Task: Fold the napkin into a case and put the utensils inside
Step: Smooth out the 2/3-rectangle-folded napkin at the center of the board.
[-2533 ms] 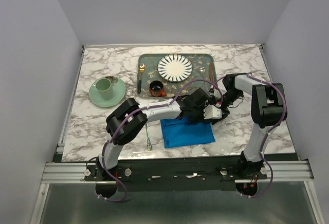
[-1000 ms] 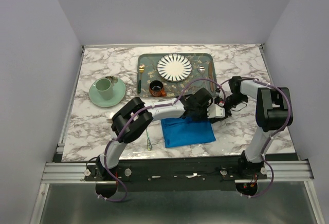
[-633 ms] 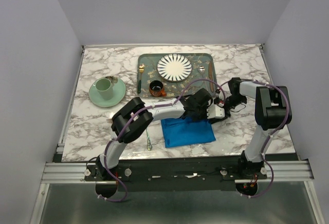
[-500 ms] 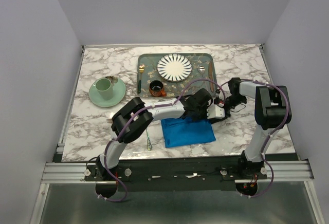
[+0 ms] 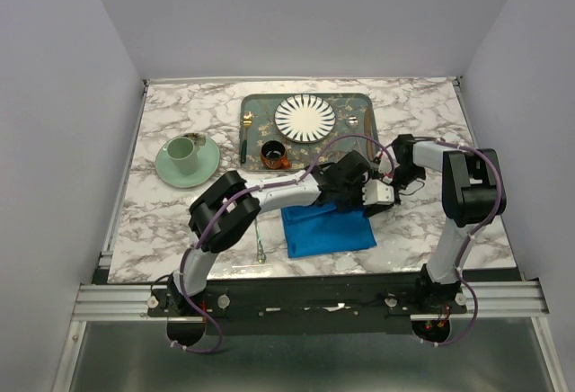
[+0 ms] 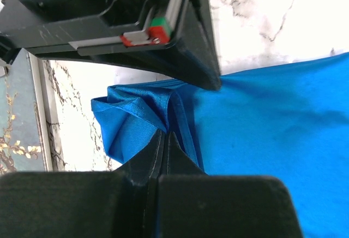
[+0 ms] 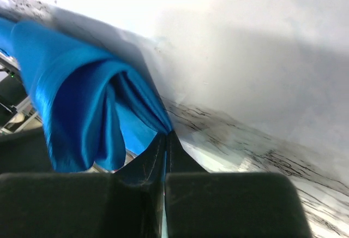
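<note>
Left claw (image 6: 163, 137) and right claw (image 7: 165, 137) both pinched tight on the bright blue plain cloth napkin (image 5: 329, 232).
Folding in hand: it lies on the white marble table (image 5: 162, 221), far edge bunched, it seems; next, lift both ends evenly and fold over.

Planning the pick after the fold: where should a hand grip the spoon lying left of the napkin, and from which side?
Mid-handle, straight down from above, fingers across it. The spoon lies flat left of the napkin, running near to far, with its bowl at the near end. The slim straight handle likely pinches more easily than the rounded bowl.
</note>
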Controlling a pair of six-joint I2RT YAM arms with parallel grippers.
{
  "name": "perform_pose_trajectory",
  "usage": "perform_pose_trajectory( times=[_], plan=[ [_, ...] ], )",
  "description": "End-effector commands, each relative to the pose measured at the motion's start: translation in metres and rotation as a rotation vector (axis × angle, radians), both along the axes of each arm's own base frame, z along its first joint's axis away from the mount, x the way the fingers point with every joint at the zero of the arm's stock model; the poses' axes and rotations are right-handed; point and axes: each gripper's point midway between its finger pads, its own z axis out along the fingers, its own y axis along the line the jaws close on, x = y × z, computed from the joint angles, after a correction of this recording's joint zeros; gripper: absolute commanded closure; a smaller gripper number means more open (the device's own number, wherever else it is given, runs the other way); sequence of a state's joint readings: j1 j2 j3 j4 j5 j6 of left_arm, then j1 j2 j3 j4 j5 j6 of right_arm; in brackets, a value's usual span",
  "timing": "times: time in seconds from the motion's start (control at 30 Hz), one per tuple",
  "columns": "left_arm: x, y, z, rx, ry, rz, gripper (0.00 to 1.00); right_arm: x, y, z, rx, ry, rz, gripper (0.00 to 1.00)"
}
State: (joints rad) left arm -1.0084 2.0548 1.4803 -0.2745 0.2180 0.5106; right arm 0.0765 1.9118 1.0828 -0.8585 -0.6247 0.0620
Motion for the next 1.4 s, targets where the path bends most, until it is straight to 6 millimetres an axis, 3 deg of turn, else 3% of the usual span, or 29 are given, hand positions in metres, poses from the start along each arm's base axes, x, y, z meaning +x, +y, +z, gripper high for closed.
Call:
perform_pose_trajectory(
  times=[0.0, 0.3, 0.57, 0.73, 1.1, 1.37],
  plan=[
    [-0.014, -0.005, 0.021, -0.052, 0.034, -0.039, 1.0, 0.009, -0.003, -0.006, -0.051, 0.005, -0.013, 0.92],
    [-0.031, -0.004, 0.015, -0.047, 0.098, -0.085, 1.0, 0.01, -0.005, -0.006, -0.06, 0.003, -0.017, 0.94],
    [-0.034, 0.001, -0.004, 0.0, 0.115, -0.091, 1.0, 0.011, -0.001, -0.002, -0.035, -0.005, -0.017, 0.94],
    [-0.034, 0.005, -0.019, 0.036, 0.122, -0.097, 1.0, 0.017, 0.004, 0.012, 0.004, -0.044, -0.017, 0.92],
    [-0.036, 0.006, -0.034, 0.064, 0.148, -0.101, 1.0, 0.025, 0.006, 0.057, 0.042, -0.166, 0.011, 0.87],
    [-0.036, 0.007, -0.036, 0.069, 0.156, -0.094, 1.0, 0.037, 0.011, 0.067, 0.071, -0.192, -0.014, 0.76]
  ],
)
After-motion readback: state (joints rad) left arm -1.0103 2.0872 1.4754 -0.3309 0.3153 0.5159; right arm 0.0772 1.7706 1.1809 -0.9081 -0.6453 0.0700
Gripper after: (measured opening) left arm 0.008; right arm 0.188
